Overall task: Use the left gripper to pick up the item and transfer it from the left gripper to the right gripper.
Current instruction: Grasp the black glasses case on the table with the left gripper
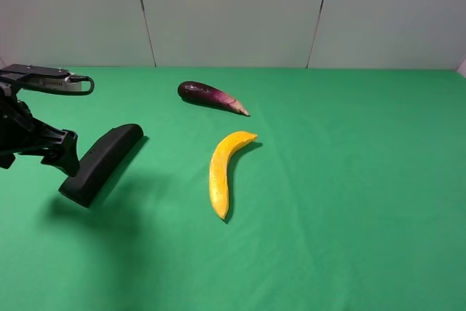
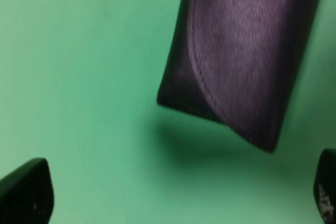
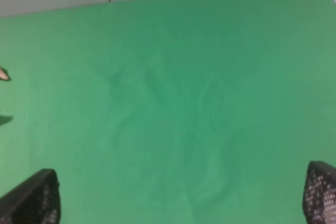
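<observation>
You had the item point(image 1: 102, 164) at the left of the overhead frame on the green cloth point(image 1: 349, 216), left of the banana point(image 1: 222, 172). Its long axis ran diagonally, with the blunt end at lower left and the rounded end pointing to upper right. Your left gripper point(image 2: 176, 195) sat just beside the blunt end, jaws wide apart and not clamped on it. Your right gripper point(image 3: 176, 198) also had its jaws spread, above bare cloth.
</observation>
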`<action>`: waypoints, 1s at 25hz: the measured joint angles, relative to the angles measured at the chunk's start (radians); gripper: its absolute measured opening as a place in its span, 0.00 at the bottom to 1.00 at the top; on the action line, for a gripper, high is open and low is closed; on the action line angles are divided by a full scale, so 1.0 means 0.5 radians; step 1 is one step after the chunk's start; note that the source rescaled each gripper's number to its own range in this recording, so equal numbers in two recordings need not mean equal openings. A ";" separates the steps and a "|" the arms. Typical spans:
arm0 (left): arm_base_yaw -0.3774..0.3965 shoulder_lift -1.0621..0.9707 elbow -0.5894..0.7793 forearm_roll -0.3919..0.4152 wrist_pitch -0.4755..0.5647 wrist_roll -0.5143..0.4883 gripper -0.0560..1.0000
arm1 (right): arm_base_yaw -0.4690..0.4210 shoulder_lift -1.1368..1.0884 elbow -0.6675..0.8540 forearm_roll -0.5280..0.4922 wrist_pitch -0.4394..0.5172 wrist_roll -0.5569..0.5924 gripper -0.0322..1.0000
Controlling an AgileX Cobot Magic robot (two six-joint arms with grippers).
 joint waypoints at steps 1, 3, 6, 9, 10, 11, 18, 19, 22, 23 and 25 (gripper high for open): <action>-0.011 0.028 0.000 0.000 -0.025 0.017 1.00 | 0.000 0.000 0.000 0.000 0.000 0.000 1.00; -0.043 0.093 0.000 0.000 -0.091 0.042 1.00 | 0.000 0.000 0.000 0.000 0.000 0.000 1.00; -0.088 0.187 0.000 0.000 -0.194 0.049 1.00 | 0.000 0.000 0.000 0.000 0.000 0.000 1.00; -0.123 0.281 0.000 0.004 -0.265 0.051 1.00 | 0.000 0.000 0.000 0.002 0.000 0.000 1.00; -0.137 0.314 0.000 0.004 -0.292 0.051 1.00 | 0.000 0.000 0.000 0.004 0.000 0.000 1.00; -0.143 0.348 0.000 0.006 -0.310 0.051 1.00 | 0.000 0.000 0.000 0.007 0.000 0.000 1.00; -0.155 0.510 -0.002 0.010 -0.430 0.055 1.00 | 0.000 0.000 0.000 0.009 0.000 0.000 1.00; -0.155 0.518 -0.002 0.010 -0.451 0.055 1.00 | 0.000 0.000 0.000 0.009 0.000 0.000 1.00; -0.155 0.550 -0.002 0.010 -0.516 0.055 1.00 | 0.000 0.000 0.000 0.009 0.000 0.000 1.00; -0.155 0.560 -0.002 0.010 -0.530 0.055 1.00 | 0.000 0.000 0.000 0.009 0.000 0.000 1.00; -0.155 0.585 -0.002 0.010 -0.539 0.055 1.00 | 0.000 0.000 0.000 0.009 0.000 0.000 1.00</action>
